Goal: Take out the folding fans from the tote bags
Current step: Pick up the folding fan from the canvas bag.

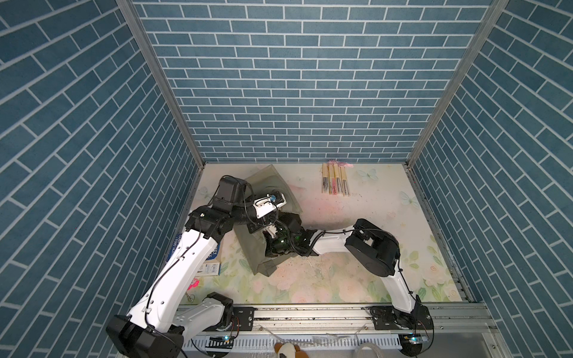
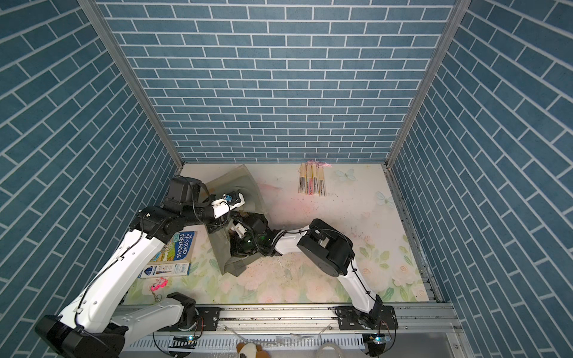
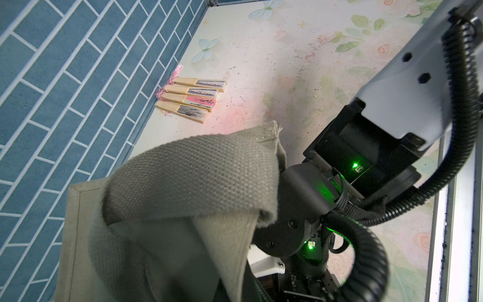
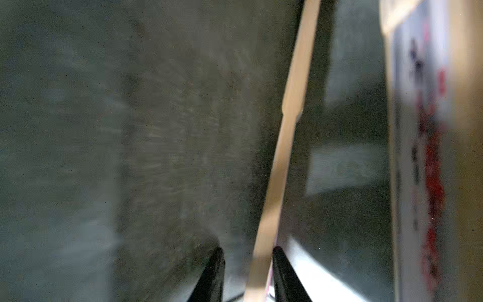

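The grey-green tote bag lies left of the table's middle, its far side raised. My left gripper is at the bag's rim. Its jaws are hidden behind the strap, and it appears shut on the fabric. My right gripper is inside the bag, out of sight in both top views. It is open, with a bamboo folding fan between its fingers, touching one and clear of the other. A second fan lies beside it. Several fans lie in a row by the back wall.
A blue book, a white-and-blue box and a pink keychain lie on the table's left side, near the left arm. The right arm's wrist crosses close to the bag's mouth. Blue brick walls close off the other three sides.
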`<state>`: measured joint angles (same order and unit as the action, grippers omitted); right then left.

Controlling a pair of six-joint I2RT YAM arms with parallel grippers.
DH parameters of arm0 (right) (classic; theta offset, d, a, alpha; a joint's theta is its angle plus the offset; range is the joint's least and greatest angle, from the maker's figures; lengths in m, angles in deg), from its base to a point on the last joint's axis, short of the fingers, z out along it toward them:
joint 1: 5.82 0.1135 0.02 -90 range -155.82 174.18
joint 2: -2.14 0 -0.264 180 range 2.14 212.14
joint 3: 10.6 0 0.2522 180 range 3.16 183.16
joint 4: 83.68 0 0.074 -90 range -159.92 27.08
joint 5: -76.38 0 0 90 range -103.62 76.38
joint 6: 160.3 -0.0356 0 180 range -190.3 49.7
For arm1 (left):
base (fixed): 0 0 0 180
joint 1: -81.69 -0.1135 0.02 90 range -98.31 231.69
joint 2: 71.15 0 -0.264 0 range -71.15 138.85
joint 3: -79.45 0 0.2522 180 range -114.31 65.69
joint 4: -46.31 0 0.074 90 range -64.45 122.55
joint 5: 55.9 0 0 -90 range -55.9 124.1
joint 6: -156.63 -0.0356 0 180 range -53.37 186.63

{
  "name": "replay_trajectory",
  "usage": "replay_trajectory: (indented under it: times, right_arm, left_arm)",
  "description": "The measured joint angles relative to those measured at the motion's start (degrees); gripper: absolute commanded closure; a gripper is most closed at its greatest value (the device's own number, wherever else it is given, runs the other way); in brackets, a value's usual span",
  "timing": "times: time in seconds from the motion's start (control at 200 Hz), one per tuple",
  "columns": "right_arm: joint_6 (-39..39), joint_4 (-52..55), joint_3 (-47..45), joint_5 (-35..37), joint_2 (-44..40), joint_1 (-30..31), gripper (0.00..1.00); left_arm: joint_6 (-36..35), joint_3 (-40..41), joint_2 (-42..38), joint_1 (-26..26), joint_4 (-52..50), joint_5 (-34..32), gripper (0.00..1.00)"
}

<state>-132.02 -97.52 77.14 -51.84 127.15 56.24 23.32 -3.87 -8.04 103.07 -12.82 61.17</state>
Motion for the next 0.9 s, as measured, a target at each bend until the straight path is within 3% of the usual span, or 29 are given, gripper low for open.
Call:
replay_trajectory:
  times: [0.185, 0.57, 0.9]
  right_arm:
    - [0.00, 1.86, 1.95, -1.05, 2.08, 0.07, 0.71]
    - [-1.92, 2.51, 2.23, -1.99, 2.91, -0.33, 0.93]
    - [5.79, 13.62, -4.63, 1.18, -8.39, -1.05, 0.95]
  left_arm:
    - [0.00, 0.07, 0.00, 0.00, -0.09, -0.07, 1.00]
    - [0.02, 0.11, 0.00, 0.00, -0.04, -0.26, 1.00]
    - [0.83, 0.13, -1.42, 0.04, 1.33, -1.55, 1.00]
